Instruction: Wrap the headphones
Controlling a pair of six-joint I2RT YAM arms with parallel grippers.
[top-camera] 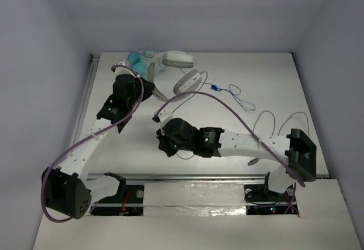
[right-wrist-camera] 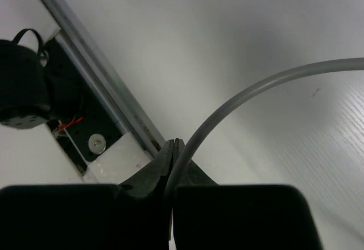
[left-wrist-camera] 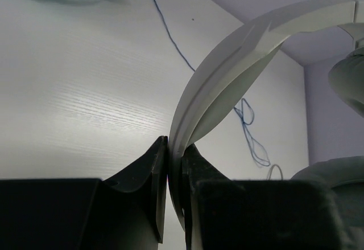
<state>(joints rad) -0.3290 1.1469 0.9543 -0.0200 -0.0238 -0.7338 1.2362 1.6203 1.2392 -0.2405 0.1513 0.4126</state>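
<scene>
The white over-ear headphones with grey oval ear pads (top-camera: pixel 177 61) are at the far side of the white bench (top-camera: pixel 131 147), around 12 o'clock in the top view. The left fingers (left-wrist-camera: pixel 145 176) are drawn narrow, clamping the edge of the wide white headband (left-wrist-camera: pixel 227 79); from the grip the band rises and arcs toward 2 o'clock in the left wrist view; one grey ear pad (left-wrist-camera: pixel 348 82) shows at 3 o'clock there. The smaller teal headphones (top-camera: pixel 136 62) sit just beside the white pair, at its 9 o'clock; a thin blue cable (left-wrist-camera: pixel 172 42) trails over the bench past the headband. The right fingers (right-wrist-camera: pixel 153 175) are near mid-bench, about 6 o'clock from the headphones; they are pinched on the long thin grey cable (right-wrist-camera: pixel 267 83), which curves out of the grip and off toward 3 o'clock in the right wrist view. More grey loops lie on the bench at 3 o'clock in the top view; a grey metal rail (right-wrist-camera: pixel 74 45) runs along the near edge, at the right fingers' 6 o'clock.
</scene>
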